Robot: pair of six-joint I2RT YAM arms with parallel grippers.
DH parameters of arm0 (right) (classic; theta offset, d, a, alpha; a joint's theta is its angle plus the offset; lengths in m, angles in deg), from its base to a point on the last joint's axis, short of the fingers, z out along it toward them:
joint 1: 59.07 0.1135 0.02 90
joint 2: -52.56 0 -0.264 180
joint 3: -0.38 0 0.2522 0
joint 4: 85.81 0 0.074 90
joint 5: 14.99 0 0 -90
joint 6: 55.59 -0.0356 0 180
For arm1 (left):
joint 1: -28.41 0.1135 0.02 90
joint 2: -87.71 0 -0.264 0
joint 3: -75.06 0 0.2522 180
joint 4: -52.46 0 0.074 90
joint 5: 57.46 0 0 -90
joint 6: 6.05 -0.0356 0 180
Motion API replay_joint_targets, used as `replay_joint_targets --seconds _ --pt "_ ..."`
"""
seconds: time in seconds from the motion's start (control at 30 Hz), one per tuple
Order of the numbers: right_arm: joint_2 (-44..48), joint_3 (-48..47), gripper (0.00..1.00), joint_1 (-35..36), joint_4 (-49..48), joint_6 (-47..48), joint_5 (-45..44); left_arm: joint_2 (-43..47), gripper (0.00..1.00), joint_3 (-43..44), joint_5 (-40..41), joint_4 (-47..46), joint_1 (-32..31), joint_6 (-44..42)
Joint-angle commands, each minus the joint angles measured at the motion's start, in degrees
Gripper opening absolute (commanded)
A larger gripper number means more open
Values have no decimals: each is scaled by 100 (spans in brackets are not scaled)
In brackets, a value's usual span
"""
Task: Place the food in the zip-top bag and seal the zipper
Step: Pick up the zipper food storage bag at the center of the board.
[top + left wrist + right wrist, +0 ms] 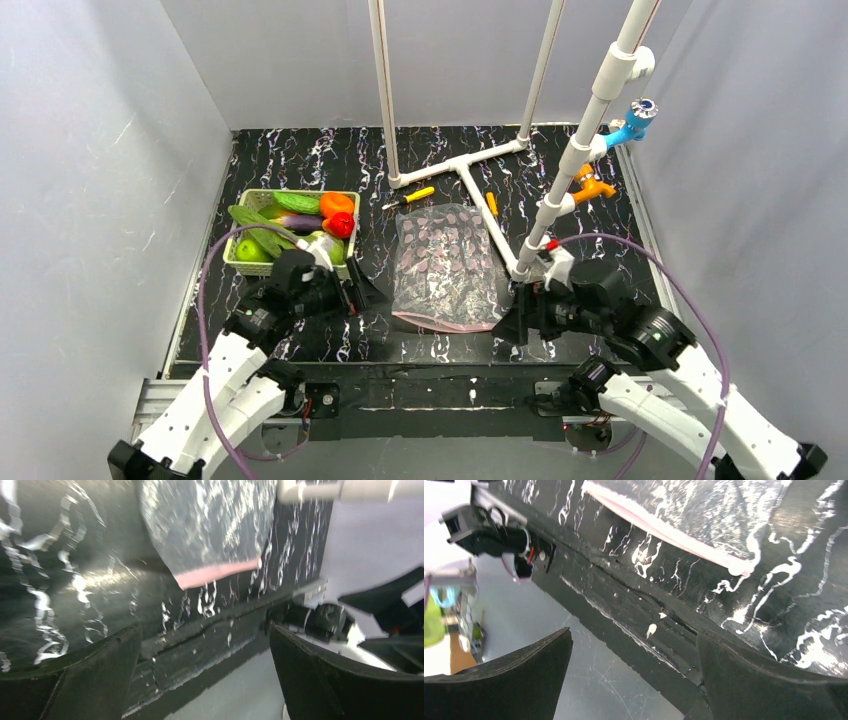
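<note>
The clear zip-top bag (447, 266) lies flat in the middle of the table, its pinkish zipper (445, 324) at the near edge. The zipper also shows in the left wrist view (217, 573) and the right wrist view (664, 530). The food sits in a pale green basket (240, 263) at the left: cucumber (297, 202), orange (337, 204), red tomato (341, 225), green apple (250, 250), leafy piece (258, 230). My left gripper (362, 296) is open and empty, left of the bag's near corner. My right gripper (512, 318) is open and empty, right of the bag's near corner.
A white pipe frame (470, 185) stands behind and right of the bag. A yellow-handled screwdriver (410, 197) lies behind the bag. Orange (590, 186) and blue (632, 122) fittings sit on the pipe at right. White walls enclose the table.
</note>
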Motion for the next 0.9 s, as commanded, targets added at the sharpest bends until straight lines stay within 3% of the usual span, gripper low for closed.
replay_joint_targets --seconds 0.0,0.17,0.27,0.37,0.53,0.67,0.77,0.87 --pt "-568 156 100 999 -1151 207 -5 -102 100 -230 174 -878 -1190 511" --pt "-1693 -154 100 2696 -1462 325 -2360 -369 96 -114 1395 -633 -2278 588" --pt "-2386 -229 100 3081 -1803 795 -3167 -107 98 -181 1670 -313 -2330 724" --pt "-3059 -126 92 3146 -2366 1351 -3643 119 98 -228 1767 28 -2336 777" --pt "-3699 39 72 3138 -3472 2208 -3595 692 98 -386 1865 387 -2331 1044" --pt "-4147 -57 67 3134 -3930 2587 -3246 924 98 -379 1784 561 -2336 1148" --pt "-4636 -95 49 3134 -4157 2752 -3134 925 98 -317 1840 763 -2336 1172" --pt "-4977 -146 42 3134 -4322 2790 -3031 1004 98 -321 1851 851 -2344 1203"
